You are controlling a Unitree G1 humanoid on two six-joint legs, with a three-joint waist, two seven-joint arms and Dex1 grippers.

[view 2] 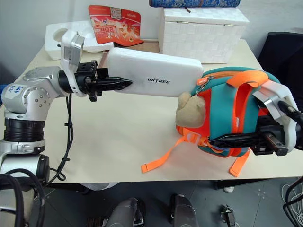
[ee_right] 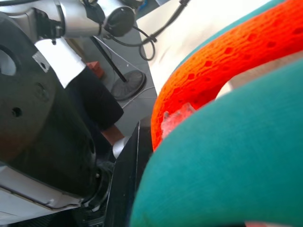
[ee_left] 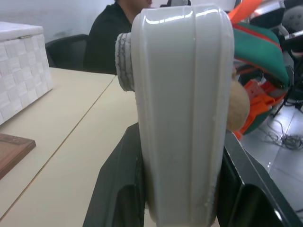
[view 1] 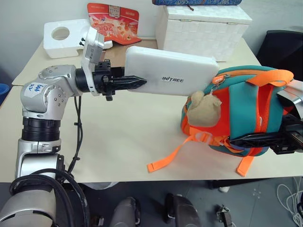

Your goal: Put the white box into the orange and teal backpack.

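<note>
Insertion is in hand: the left claw is gripping the white box level in the air, its far end touching the top of the orange and teal backpack. The right claw is pinching the backpack shut-fingered on the counter — next the box is needing to find the zipper opening, I think.

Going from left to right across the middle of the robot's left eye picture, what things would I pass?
left gripper → white box → tan plush toy → orange and teal backpack → right gripper, down at the backpack's lower right side.
</note>
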